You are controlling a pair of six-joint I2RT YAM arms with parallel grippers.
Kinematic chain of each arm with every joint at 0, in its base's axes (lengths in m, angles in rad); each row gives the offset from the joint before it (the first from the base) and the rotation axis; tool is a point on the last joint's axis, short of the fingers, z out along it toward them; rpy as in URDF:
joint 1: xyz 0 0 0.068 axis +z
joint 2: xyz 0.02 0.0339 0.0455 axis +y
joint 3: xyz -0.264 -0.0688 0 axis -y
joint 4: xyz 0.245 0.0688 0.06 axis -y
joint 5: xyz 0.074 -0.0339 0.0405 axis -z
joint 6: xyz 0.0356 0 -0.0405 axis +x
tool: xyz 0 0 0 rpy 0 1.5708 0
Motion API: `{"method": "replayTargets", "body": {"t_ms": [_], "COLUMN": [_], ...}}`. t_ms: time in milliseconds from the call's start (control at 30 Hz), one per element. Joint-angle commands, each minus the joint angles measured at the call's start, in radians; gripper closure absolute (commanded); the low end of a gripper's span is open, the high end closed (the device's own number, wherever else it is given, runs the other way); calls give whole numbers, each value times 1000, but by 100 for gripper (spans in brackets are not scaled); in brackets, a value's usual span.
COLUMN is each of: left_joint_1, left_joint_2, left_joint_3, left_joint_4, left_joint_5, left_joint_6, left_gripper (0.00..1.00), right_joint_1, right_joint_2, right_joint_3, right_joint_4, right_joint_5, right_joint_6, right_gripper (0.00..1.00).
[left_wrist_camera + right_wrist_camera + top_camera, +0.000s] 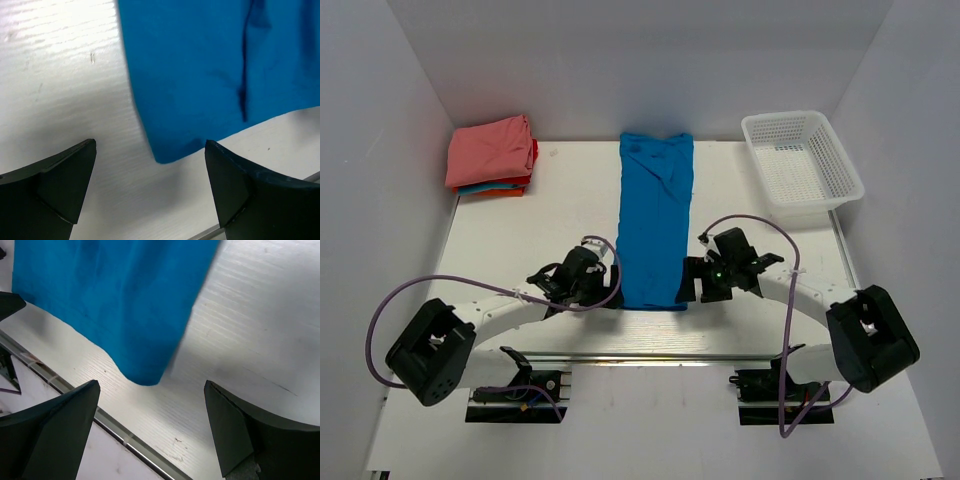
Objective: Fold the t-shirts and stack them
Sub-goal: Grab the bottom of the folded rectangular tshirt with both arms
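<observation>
The tabletop [520, 240] is white, with a fine grain of lines visible in both wrist views, and a metal rail [650, 355] runs along its near edge. Plain white walls [620, 60] close it in at the back and on both sides.

The bright blue t-shirt [655, 225] lies flat in the middle of the tabletop, folded into a long narrow strip that reaches from the far edge almost to the rail. Some creases show near its far end. In the far left corner stands a stack of folded t-shirts [490, 155], with a salmon-pink one on top and blue and orange-red edges under it. A white mesh basket [800, 165] sits in the far right corner, well apart from the strip.

The left arm [500, 310] reaches in toward the near left corner of the strip, and the right arm [810, 295] toward the near right corner. The left jaws are spread wide and pinch nothing; the left wrist view shows the blue corner [165, 150] lying between them on the tabletop. The right jaws are also spread wide and hold nothing, with the other corner [145, 372] between them. A purple cable [380, 320] loops beside each arm. Nothing lies on top of the blue strip.
</observation>
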Motion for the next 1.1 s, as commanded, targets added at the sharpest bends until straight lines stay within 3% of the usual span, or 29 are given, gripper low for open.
{"method": "replayTargets", "body": {"t_ms": [0,67,100,133,267,400,533,567,800,1067], "left_joint_1": [1,1,1,1,-11,-11,-20,-20,-20,-20], "left_joint_2": [10,21,32,41,41,32,21,21,10,-78], "left_joint_3": [-34,-43,-43,-43,-43,-72,-72,-72,-63,-84], "left_joint_4": [106,120,129,129,129,154,142,141,191,221], "left_joint_5": [33,44,44,44,44,101,110,101,150,193], "left_joint_6": [-4,-4,-4,-4,-4,-4,-4,-4,29,20], "left_gripper": [0,4,13,14,25,43,62,66,98,100], "right_joint_1": [10,13,16,16,13,13,16,16,16,20], "right_joint_2": [33,57,88,88,122,110,105,102,91,7], "right_joint_3": [-16,-26,-36,-36,-61,-82,-85,-90,-76,-76], "right_joint_4": [98,128,144,144,179,187,190,207,205,168], "right_joint_5": [-56,-76,-91,-91,-110,-107,-79,-78,-71,-59], "right_joint_6": [44,49,61,61,84,97,101,103,69,17], "right_gripper": [10,11,18,18,40,58,88,100,100,100]}}
